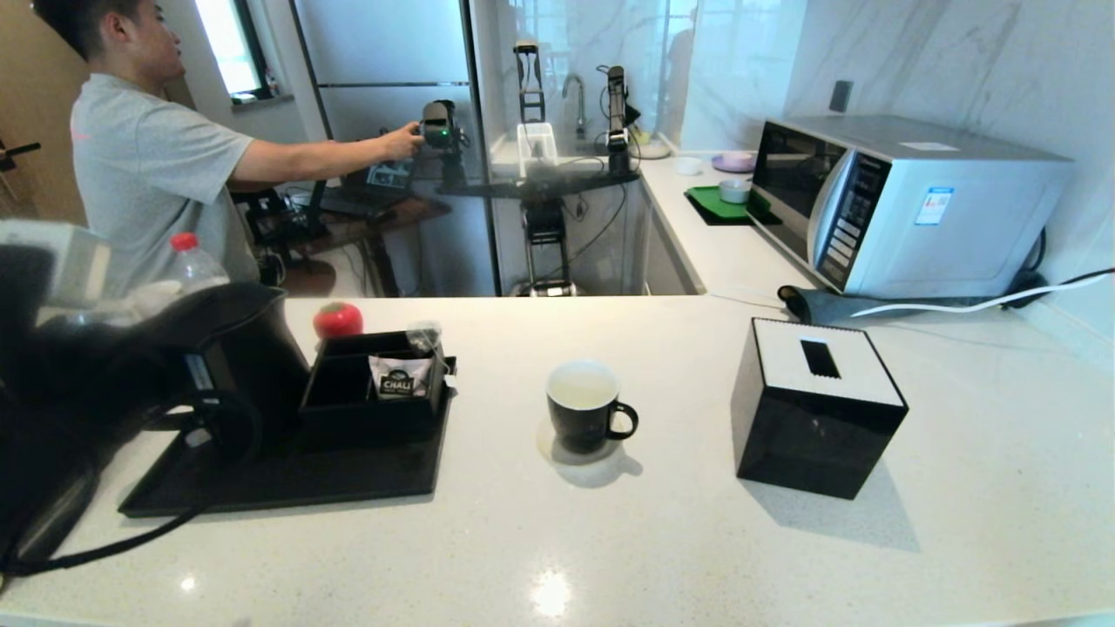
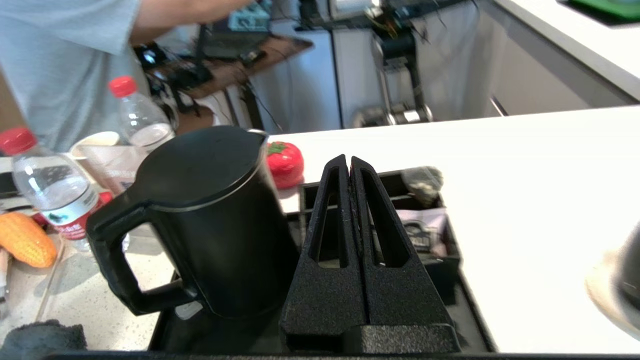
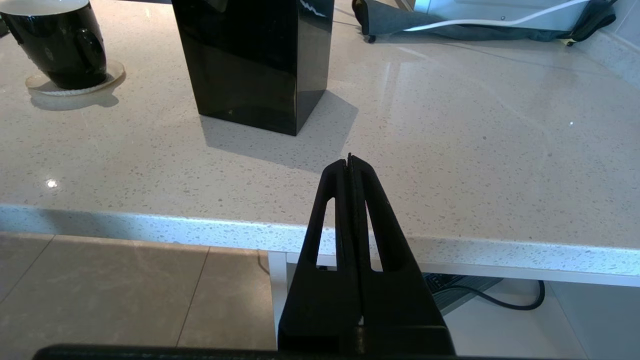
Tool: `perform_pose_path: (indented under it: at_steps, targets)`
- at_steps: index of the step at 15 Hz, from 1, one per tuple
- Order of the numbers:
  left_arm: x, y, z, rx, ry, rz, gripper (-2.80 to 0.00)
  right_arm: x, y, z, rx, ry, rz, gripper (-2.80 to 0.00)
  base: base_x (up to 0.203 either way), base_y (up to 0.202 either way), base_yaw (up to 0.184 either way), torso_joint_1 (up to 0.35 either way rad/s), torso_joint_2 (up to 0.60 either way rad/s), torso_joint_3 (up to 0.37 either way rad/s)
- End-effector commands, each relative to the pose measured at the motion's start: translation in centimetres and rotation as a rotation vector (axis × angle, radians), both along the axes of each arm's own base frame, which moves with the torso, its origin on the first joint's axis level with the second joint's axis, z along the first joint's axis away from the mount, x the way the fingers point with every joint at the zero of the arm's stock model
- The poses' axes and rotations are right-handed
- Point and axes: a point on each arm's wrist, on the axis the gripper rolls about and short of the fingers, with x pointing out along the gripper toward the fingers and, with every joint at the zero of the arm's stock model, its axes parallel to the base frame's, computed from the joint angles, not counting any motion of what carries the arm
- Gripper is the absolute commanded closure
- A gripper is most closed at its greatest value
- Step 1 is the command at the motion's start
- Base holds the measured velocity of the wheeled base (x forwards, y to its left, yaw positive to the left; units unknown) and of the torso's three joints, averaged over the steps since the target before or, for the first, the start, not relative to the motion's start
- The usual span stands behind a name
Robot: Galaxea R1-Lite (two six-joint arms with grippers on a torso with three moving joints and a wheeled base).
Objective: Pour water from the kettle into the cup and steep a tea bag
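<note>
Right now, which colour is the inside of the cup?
White inside the black cup; the head view shows it best.

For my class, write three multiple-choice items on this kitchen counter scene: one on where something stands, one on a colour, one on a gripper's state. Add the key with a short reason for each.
1. Where does the cup stand?
A. on the black tray
B. on the counter between the tray and the tissue box
C. on top of the microwave

2. What colour are the caps of the water bottles beside the kettle?
A. red
B. blue
C. green

3. How do the fingers of the left gripper stand?
A. spread wide
B. clamped on the kettle handle
C. pressed together, holding nothing

Key: 1 B, the cup sits between the tray and the tissue box; 2 A, both bottle caps are red; 3 C, the fingers meet, beside the kettle.
</note>
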Motion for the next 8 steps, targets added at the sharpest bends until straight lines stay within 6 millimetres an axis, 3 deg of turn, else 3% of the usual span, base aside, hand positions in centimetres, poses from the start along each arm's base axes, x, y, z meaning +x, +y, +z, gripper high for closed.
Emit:
perform_pose_path:
  at_steps: [1, 8]
  targets:
    - [-0.7, -0.5, 2.3, 0.014, 0.070, -0.033, 0.00, 0.0, 0.0, 0.0, -0.001, 0.001, 0.001, 0.00, 0.000, 0.000, 0.000, 0.000, 0.00, 0.000]
    - [-1.2, -1.8, 4.0, 0.038, 0.172, -0.113, 0.00, 0.0, 0.0, 0.0, -0.001, 0.001, 0.001, 0.00, 0.000, 0.000, 0.000, 0.000, 0.00, 0.000]
